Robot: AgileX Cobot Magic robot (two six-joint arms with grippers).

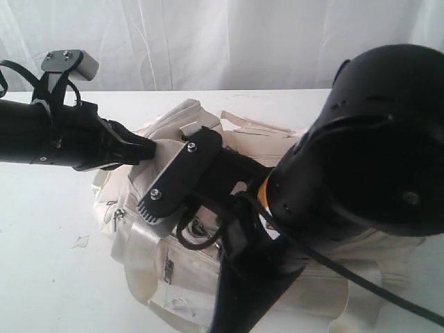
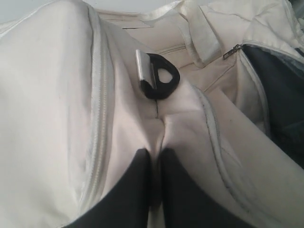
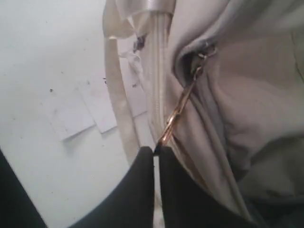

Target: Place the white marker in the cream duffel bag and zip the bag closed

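The cream duffel bag (image 1: 250, 139) lies on the white table. My left gripper (image 2: 156, 153) is shut on a pinched fold of the bag's fabric, just short of a black clip (image 2: 160, 77). Beside that fold the bag's mouth gapes, showing dark lining (image 2: 280, 99) and a grey zip slider (image 2: 232, 51). My right gripper (image 3: 156, 150) is shut on the tip of a thin coppery zip pull (image 3: 178, 110) that runs taut to its slider (image 3: 202, 53). In the exterior view the right arm (image 1: 361, 159) hides its own gripper. The white marker is out of view.
A shiny cream strap (image 3: 118, 104) hangs over the bag's side onto the table (image 3: 47, 71). Pale taped patches (image 3: 90, 114) mark the tabletop, and a small scrap (image 1: 81, 241) lies left of the bag. A white curtain (image 1: 208, 41) closes the back.
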